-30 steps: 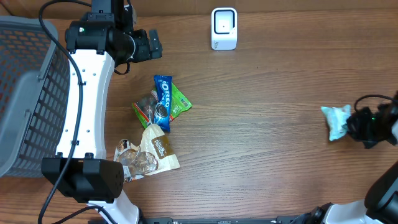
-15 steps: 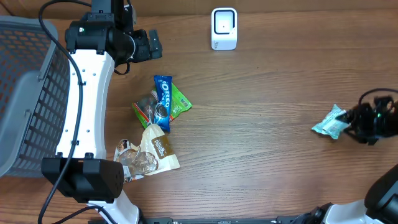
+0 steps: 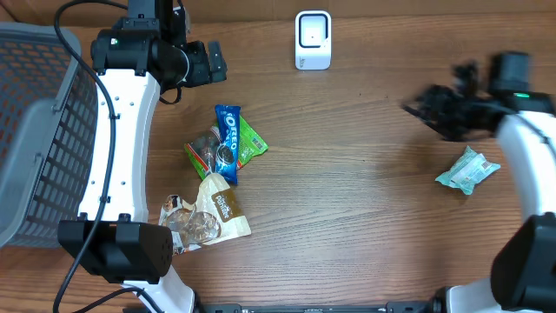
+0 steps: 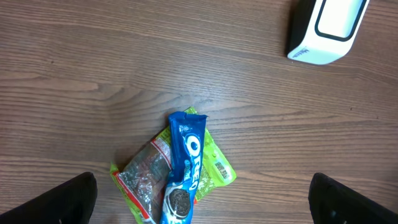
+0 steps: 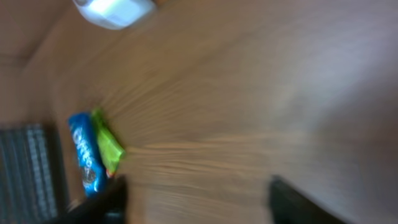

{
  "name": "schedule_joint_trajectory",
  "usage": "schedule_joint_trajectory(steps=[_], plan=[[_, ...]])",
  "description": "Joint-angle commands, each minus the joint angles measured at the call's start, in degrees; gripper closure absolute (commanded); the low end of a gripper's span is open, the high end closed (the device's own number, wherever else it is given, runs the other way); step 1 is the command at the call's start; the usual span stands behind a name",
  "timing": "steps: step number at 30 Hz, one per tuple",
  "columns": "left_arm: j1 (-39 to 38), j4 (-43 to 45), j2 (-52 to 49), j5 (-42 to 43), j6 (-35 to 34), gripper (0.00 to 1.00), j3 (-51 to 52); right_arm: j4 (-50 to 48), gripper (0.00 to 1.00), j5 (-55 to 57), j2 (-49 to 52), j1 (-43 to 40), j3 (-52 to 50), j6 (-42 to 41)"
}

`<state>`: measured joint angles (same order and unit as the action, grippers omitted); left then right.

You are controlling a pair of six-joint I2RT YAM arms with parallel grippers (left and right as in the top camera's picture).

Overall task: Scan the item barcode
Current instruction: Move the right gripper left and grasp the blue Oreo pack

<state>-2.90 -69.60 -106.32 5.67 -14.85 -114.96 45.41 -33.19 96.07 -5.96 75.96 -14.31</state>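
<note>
A white barcode scanner (image 3: 313,39) stands at the table's far edge; it also shows as the scanner (image 4: 326,28) in the left wrist view and, blurred, as the scanner (image 5: 115,9) in the right wrist view. A teal packet (image 3: 467,169) lies loose on the table at the right. My right gripper (image 3: 417,109) is up and left of it, blurred by motion, open and empty. The right wrist view shows its fingers (image 5: 102,202) wide apart over bare wood. My left gripper (image 3: 208,63) hovers open behind the snack pile, with the Oreo pack (image 4: 186,168) below it.
A grey mesh basket (image 3: 35,130) fills the left side. In the pile lie an Oreo pack (image 3: 228,139), a green packet (image 3: 252,139), a beige bag (image 3: 221,204) and a clear packet (image 3: 187,224). Wood lies bare between the pile and the teal packet.
My right gripper opened and let go of the teal packet, which now rests on the table. The right arm swung up and left, away from it. The left arm stayed still.
</note>
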Motion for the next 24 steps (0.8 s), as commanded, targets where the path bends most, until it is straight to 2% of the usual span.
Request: schedule_joint_trajectory(steps=[1, 5, 8, 13, 17, 21, 24], plan=[[-0.2, 0.0, -0.1, -0.3, -0.6, 0.0, -0.8, -9.3, 0.0, -1.9, 1.1, 11.2, 1.2, -10.1], [-0.2, 0.0, -0.1, -0.3, -0.6, 0.0, -0.8, -22.4, 0.0, -0.4, 4.9, 21.6, 1.3, -14.2], [-0.2, 0.0, -0.1, -0.3, -0.6, 0.0, -0.8, -28.8, 0.01, 6.4, 9.4, 28.5, 1.3, -19.6], [-0.2, 0.0, -0.1, -0.3, -0.6, 0.0, -0.8, -36.4, 0.14, 13.4, 16.5, 36.7, 1.3, -23.9], [-0.2, 0.0, -0.1, -0.3, -0.6, 0.0, -0.8, -38.9, 0.16, 16.9, 22.4, 41.4, 1.3, -25.2], [-0.2, 0.0, -0.1, -0.3, -0.6, 0.0, -0.8, -38.2, 0.17, 16.2, 25.9, 42.1, 1.3, -29.8], [-0.2, 0.0, -0.1, -0.3, -0.6, 0.0, -0.8, -38.3, 0.19, 14.9, 27.3, 42.1, 1.3, -30.1]])
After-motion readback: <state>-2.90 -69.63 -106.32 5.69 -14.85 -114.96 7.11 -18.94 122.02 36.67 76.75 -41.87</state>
